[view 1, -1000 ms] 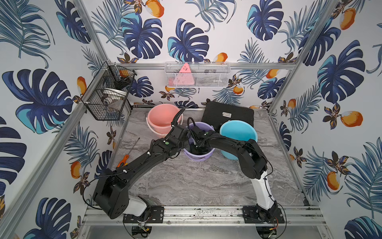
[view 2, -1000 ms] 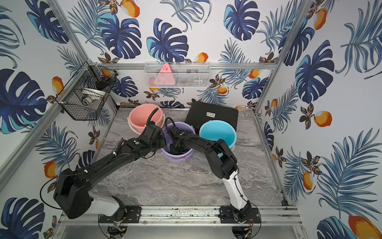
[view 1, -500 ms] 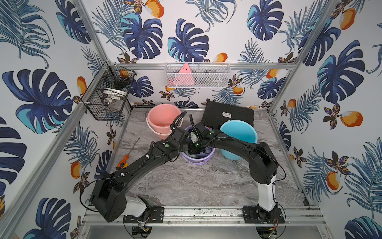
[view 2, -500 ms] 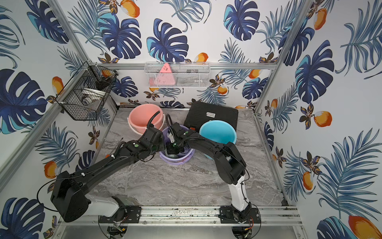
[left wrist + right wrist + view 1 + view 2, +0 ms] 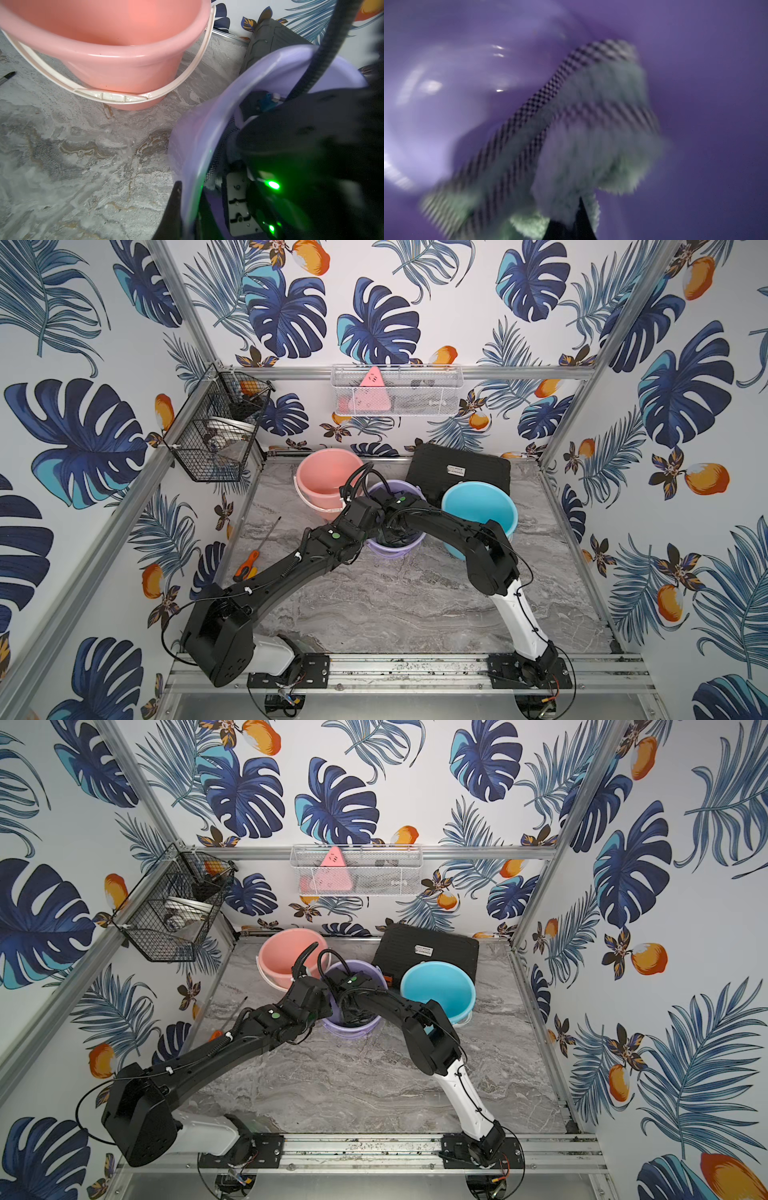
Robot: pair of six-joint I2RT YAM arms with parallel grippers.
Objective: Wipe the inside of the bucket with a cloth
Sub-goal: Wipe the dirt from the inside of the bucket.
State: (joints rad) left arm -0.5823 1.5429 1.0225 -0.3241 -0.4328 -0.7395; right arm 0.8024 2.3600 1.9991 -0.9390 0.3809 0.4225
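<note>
Fluffy pale-green cloth [image 5: 602, 124], checkered band along one edge, down inside the purple bucket [image 5: 409, 489] and close against its inner wall. Blurry in the right wrist view, so hard to say exactly where touching. Clamped at a bunched end by the right gripper [image 5: 577, 218], with the rest of the fabric fanning out loose beyond the fingertips. Looks soft, light and floppy, with zero stiffness for pushing. Best gripped close to the bunch, leaving plenty of pile free to drag over the plastic. Probably fine with a firm squeeze, nothing fragile about it.

Over on the other side, left gripper [image 5: 185, 209] clenched on the bucket rim, one finger outside the wall. Thin smooth plastic, likely light and slidey on the marble-look tabletop [image 5: 395, 605], hence the steadying pinch at the rim. Pink bucket [image 5: 328, 477] and blue bucket [image 5: 478, 506] just beside, easy to bump.
</note>
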